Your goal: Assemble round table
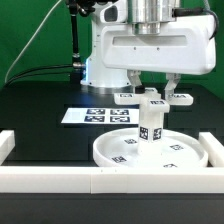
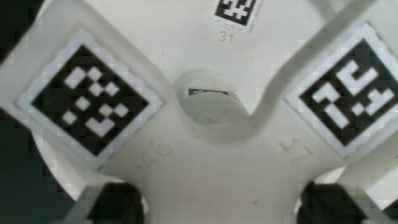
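Observation:
The large rimmed disc (image 1: 120, 152) lies flat on the table. The short thick post (image 1: 150, 125), with square tags on it, stands upright at the disc's middle. The cross-shaped piece (image 1: 126, 97) sits level on top of the post, and its tagged arms stick out to both sides. My gripper (image 1: 152, 86) comes straight down on it. In the wrist view the cross-shaped piece (image 2: 214, 150) fills the picture, with tags on two arms and the post showing in the gap between them. My gripper (image 2: 222, 205) is shut on the piece's middle, with the dark pads (image 2: 121, 202) against its sides.
The marker board (image 1: 98, 115) lies behind the disc toward the exterior view's left. Long white border rails run along the front (image 1: 60, 181), the left (image 1: 5, 146) and the right (image 1: 214, 150). The robot's white base (image 1: 105, 60) stands behind.

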Robot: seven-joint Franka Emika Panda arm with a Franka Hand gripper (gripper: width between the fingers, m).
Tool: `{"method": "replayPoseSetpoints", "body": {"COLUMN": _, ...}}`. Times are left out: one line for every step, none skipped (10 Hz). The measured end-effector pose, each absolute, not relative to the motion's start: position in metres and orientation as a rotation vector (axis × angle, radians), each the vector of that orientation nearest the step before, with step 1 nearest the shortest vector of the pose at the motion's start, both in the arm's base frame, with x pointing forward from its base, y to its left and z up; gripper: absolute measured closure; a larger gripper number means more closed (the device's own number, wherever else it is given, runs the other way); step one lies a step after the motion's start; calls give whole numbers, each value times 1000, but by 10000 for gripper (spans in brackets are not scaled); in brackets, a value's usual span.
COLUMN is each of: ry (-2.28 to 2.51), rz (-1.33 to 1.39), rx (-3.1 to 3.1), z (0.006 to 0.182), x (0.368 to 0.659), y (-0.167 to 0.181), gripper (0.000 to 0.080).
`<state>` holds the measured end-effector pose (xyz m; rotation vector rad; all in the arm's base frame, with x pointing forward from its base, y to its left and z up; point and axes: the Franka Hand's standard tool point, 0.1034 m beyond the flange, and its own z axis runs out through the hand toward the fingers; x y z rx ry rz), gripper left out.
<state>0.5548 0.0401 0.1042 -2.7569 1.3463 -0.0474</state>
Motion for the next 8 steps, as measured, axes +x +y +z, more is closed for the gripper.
{"method": "replayPoseSetpoints", "body": {"ry": 1477, "rz": -36, "rx": -2675, "z": 104, "x": 555, "y": 40, "gripper": 367}}
{"method": "replayPoseSetpoints", "body": {"ry": 1622, "rz": -29, "rx": -2587, "z": 104, "x": 555, "y": 40, "gripper": 367}}
{"method": "replayPoseSetpoints", "body": {"ry": 1734, "rz": -27, "rx": -2511, "z": 104, "x": 555, "y": 40, "gripper": 367}}
{"method": "replayPoseSetpoints", "body": {"ry": 1832, "rz": -24, "rx": -2440, "z": 104, "x": 555, "y": 41, "gripper": 367}}
{"method": "replayPoseSetpoints", "body": {"ry": 1968, "rz": -19, "rx": -2333, "z": 104, "x": 555, "y": 40, "gripper": 367}}
{"method": "replayPoseSetpoints", "body": {"ry": 2076, "rz": -7, "rx": -2231, "z": 105, "x": 556, "y": 40, "gripper": 367}}
{"method": "replayPoseSetpoints", "body": {"ry": 2149, "rz": 0, "rx": -2164, "z": 105, "x": 556, "y": 39, "gripper": 367}}
{"method": "replayPoseSetpoints", "body": {"ry": 2242, "rz": 1, "rx": -2065, "z": 105, "x": 556, "y": 40, "gripper": 367}}
